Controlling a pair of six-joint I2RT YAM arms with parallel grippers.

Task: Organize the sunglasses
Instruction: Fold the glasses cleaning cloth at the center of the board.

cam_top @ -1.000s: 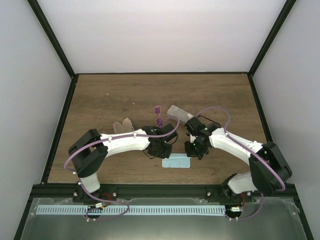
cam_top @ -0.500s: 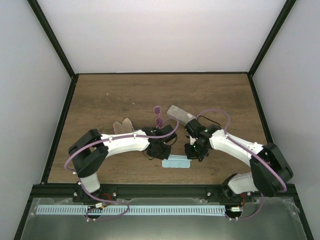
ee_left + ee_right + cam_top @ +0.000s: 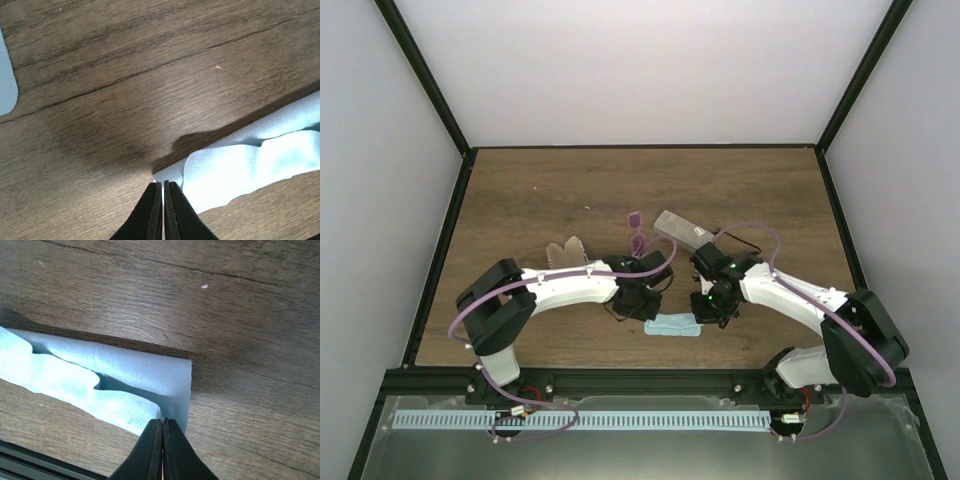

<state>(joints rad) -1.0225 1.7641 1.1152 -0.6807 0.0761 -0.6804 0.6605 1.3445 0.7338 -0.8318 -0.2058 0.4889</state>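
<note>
The purple-tinted sunglasses (image 3: 636, 229) lie on the wooden table (image 3: 520, 200), just beyond my left gripper. A thin black wire loop (image 3: 616, 311), apparently my own wrist cable, pokes out beside my left wrist, mostly hidden. A light blue cloth (image 3: 672, 326) lies bunched between my grippers. My left gripper (image 3: 651, 317) is shut on its left corner (image 3: 172, 177), with the tips (image 3: 163, 184) down at the table. My right gripper (image 3: 698, 318) is shut on the cloth's right edge (image 3: 175, 385), with its tips (image 3: 163, 420) together.
A clear grey case (image 3: 680, 228) lies behind my right gripper. A pink-striped case (image 3: 567, 252) lies behind my left forearm. A second pale blue piece (image 3: 6, 82) shows at the left edge of the left wrist view. The table's near edge (image 3: 30, 462) is close in front of the cloth.
Both grippers have come down and closed on the ends of the blue cloth. The cloth lay flat before and is now bunched up in folds.
</note>
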